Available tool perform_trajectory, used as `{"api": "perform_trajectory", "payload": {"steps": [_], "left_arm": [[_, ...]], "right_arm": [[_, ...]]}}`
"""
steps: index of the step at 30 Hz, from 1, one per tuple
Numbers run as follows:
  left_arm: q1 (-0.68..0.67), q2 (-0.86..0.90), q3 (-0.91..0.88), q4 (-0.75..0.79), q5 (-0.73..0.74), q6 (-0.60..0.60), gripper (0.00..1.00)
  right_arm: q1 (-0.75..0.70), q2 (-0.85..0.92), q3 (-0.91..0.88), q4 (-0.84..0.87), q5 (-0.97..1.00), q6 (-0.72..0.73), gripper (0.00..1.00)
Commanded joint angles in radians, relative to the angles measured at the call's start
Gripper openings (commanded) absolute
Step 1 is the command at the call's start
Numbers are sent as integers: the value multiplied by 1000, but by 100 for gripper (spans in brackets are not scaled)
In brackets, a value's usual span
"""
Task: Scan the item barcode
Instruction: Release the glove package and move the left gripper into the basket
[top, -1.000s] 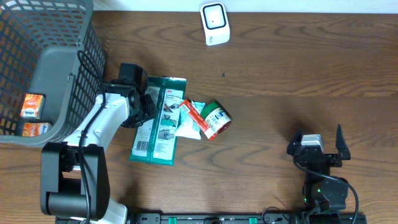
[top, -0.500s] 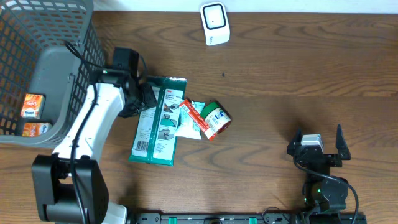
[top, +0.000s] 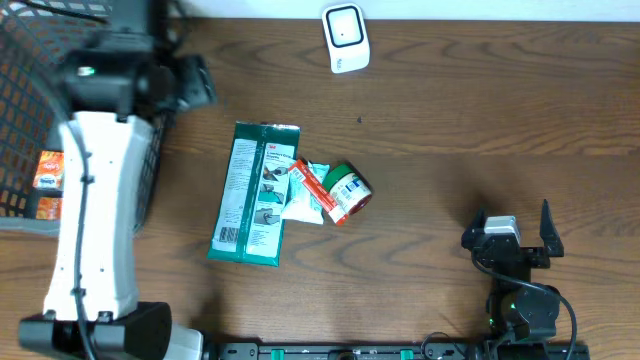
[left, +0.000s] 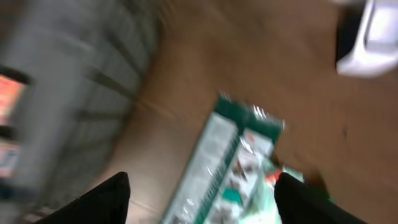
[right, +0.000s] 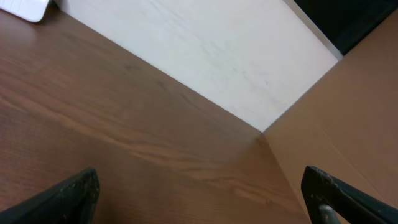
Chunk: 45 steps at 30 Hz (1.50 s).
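Observation:
A long green packet (top: 255, 193) lies flat on the wooden table, a barcode label near its lower left corner. Beside it sit a small white-and-red pouch (top: 310, 193) and a red-and-green can (top: 347, 192). The white scanner (top: 345, 38) stands at the back edge. My left gripper (top: 193, 82) hovers at the back left by the basket, open and empty. In the blurred left wrist view the packet (left: 230, 162) shows below the left gripper (left: 200, 186), with the scanner (left: 370, 37) at upper right. Near the front right, my right gripper (top: 510, 232) rests open over bare wood, as the right wrist view (right: 199, 186) confirms.
A grey mesh basket (top: 30, 120) fills the back left corner and holds two orange packets (top: 50, 170). The left arm's white link (top: 95, 220) stretches along the left side. A pale wall (right: 205, 50) borders the table in the right wrist view.
The left gripper has let go of the green packet's edge, opened wider, and swung up and back-left toward the basket. The packet stays flat on the table. The right arm is still.

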Motion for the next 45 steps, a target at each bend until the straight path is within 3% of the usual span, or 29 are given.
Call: {"api": "perform_trajectory", "payload": {"steps": [1,6,16,26,29,33,45], "left_arm": [[125,-7,42,-13,-79,-30,79],[329,-3,42,-10,-80,-48,87],[629,50,23,29,-80,-137,87],[644,253,-20,90,-80,-74,86],[644,308,-20,118,-80,-17,86],[644,384,-20,146,-80,76,78],[646,591,-20,203,-80,306,78]], "right_arm": [[7,-4,0,-4,10,-6,99],[7,-4,0,-4,10,-6,99],[7,-3,0,-4,10,-6,99],[7,-4,0,-4,10,-6,99],[7,-4,0,-4,10,-6,99],[7,-4,0,-4,10,-6,99],[7,-3,0,-4,10,-6,99]]}}
